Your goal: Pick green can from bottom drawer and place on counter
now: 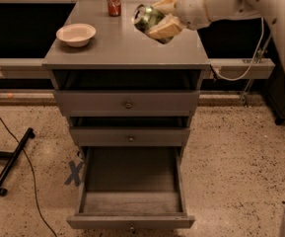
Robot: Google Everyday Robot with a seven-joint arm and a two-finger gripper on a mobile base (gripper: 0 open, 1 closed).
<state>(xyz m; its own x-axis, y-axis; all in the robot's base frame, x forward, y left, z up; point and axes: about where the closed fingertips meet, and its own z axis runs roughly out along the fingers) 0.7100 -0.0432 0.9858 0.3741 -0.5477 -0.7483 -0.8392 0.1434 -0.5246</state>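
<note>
My gripper (158,19) is shut on the green can (147,17) and holds it tilted on its side, above the right part of the counter (122,46). The can's silver end faces left. The arm reaches in from the upper right. The bottom drawer (130,201) stands pulled out below, and its grey tray holds nothing that I can see.
A red cola can (113,0) stands at the back of the counter and a white bowl (76,34) sits at its left side. Two shallower drawers (128,104) are above the open one. A black cable and stand lie on the floor at left.
</note>
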